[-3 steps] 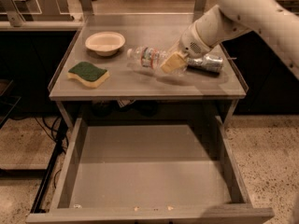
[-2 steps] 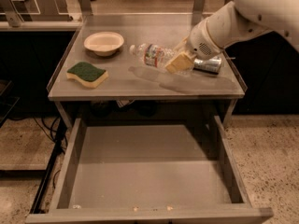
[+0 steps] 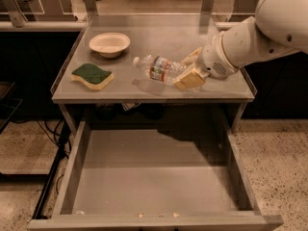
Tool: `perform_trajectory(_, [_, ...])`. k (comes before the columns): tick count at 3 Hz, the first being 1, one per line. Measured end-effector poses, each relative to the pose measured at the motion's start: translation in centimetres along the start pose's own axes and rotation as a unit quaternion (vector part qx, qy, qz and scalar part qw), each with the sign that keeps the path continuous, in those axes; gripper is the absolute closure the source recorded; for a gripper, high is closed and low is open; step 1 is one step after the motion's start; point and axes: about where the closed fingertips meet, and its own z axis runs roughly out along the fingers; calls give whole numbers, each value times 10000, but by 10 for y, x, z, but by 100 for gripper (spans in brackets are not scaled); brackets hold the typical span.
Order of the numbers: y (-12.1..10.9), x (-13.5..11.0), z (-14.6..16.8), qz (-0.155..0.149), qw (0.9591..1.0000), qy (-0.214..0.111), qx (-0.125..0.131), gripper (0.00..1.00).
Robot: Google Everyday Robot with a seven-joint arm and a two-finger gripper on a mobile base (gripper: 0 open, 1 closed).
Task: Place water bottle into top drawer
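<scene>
The water bottle, clear with a white cap and a red-and-green label band, lies on its side in the air just above the table, cap pointing left. Its shadow falls on the tabletop below it. My gripper is shut on the bottle's base end, with tan fingers on either side, near the table's front right. The white arm comes in from the upper right. The top drawer stands pulled open below the table; its grey floor holds nothing.
A white bowl sits at the table's back left and a green-and-yellow sponge at the front left. The table has low raised side rims. Cables hang on the floor to the left of the drawer.
The gripper has lifted the bottle off the tabletop and carried it a little toward the table's front edge. The silver can seen earlier beside the arm is now hidden.
</scene>
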Motion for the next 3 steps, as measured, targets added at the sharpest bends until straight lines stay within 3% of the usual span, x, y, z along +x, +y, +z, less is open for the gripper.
perform_trajectory(1, [25, 12, -1, 29, 9998, -206, -20, 100])
perform_trajectory(2, [65, 34, 9, 118, 9981, -593, -102, 100])
perform_trajectory(3, [89, 54, 29, 124, 9961, -847, -193, 100])
